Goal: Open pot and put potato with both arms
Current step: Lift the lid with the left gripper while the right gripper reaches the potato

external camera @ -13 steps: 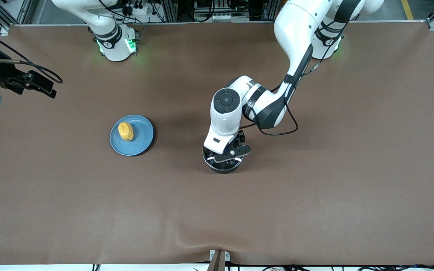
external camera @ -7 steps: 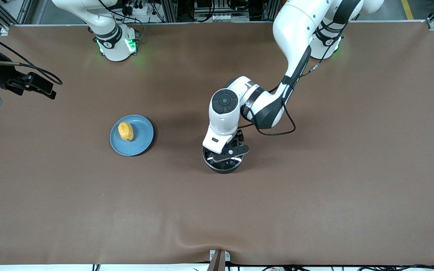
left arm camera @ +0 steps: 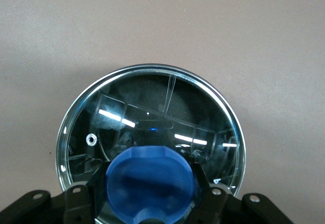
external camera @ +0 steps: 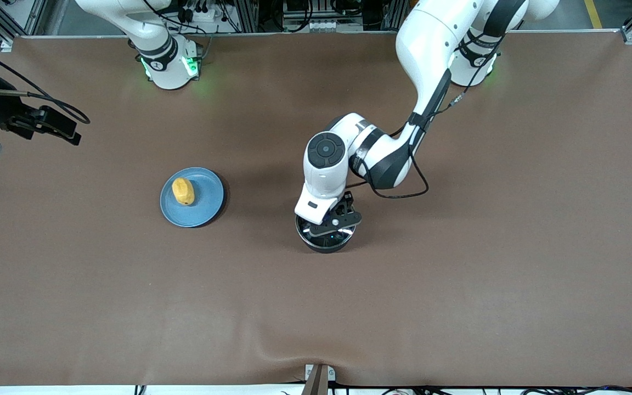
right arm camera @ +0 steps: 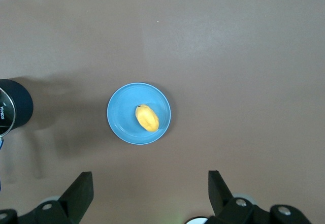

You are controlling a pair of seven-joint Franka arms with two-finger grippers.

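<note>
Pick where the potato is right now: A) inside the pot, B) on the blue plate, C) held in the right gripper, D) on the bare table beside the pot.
B: the potato lies on the blue plate, apart from the pot, whose glass lid is still on.

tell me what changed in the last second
The left pincer settled a little lower over the pot, closing in around the blue knob of its glass lid. The right pincer hangs high over the plate as before; the potato has not moved.
</note>
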